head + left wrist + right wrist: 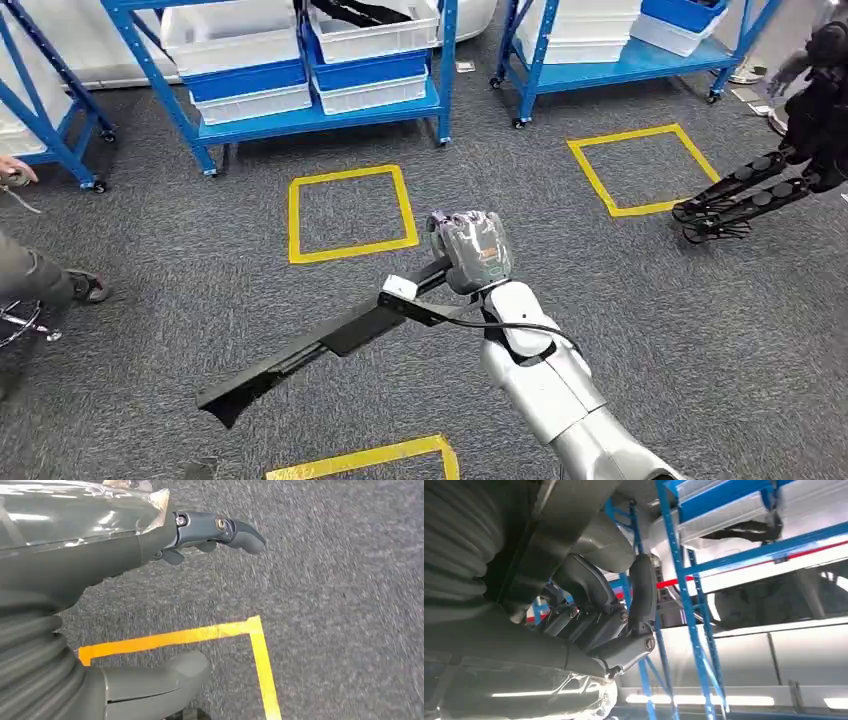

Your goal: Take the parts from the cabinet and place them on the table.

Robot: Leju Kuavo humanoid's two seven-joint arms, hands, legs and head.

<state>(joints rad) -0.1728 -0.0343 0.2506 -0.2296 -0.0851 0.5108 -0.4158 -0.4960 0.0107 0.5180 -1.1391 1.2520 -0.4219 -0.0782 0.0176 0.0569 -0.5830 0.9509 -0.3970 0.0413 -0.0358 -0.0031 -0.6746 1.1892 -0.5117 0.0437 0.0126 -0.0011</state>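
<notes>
Black long part [300, 358]: right robot hand [470, 250] is gripping one end, fingers closed; likely stiff, light, levering. Left robot hand [150, 545] is hanging loosely open, holding nothing.

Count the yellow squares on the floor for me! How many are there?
3. One yellow square lies in front of the left blue shelf, one further right near the other shelf, and one partly cut off at the bottom edge.
</notes>
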